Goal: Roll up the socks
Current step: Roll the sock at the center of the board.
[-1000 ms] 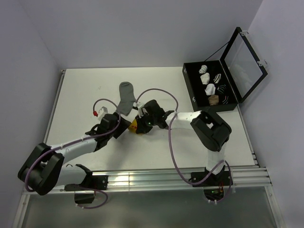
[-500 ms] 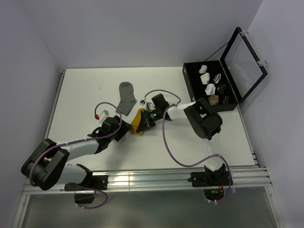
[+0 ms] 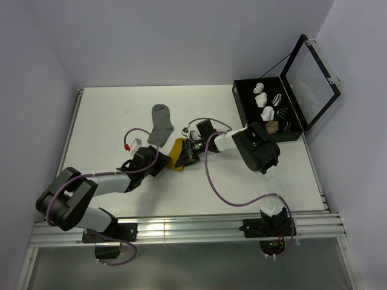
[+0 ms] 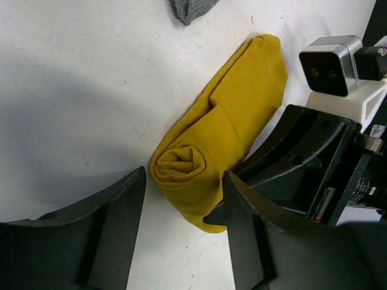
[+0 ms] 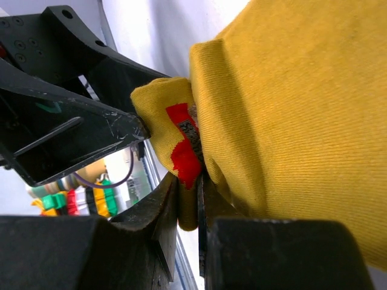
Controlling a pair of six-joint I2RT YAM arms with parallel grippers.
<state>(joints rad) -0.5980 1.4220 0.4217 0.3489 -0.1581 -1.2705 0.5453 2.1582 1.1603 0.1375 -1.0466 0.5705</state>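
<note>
The mustard-yellow sock (image 3: 177, 154) lies mid-table, partly rolled, with its coiled end (image 4: 181, 163) toward my left gripper. My left gripper (image 3: 159, 164) is open, and its fingers (image 4: 124, 211) stand on either side of the coiled end (image 4: 184, 199). My right gripper (image 3: 188, 154) is shut on a fold of the sock's edge beside the small red mark (image 5: 184, 148), pinching it between the jaws (image 5: 188, 208). The plain grey sock (image 3: 161, 124) lies flat just behind; only its tip shows in the left wrist view (image 4: 192, 8).
A black case (image 3: 245, 115) with its lid open stands at the back right and holds white, striped and tan sock bundles. The right arm's cable (image 3: 208, 175) loops over the table in front of the socks. The left arm's cable (image 3: 136, 130) arcs beside the grey sock.
The right wrist has turned, while its gripper still reaches the yellow sock from the right. The left gripper has slid right, closer to the sock's coiled end. More of the sock is showing.
</note>
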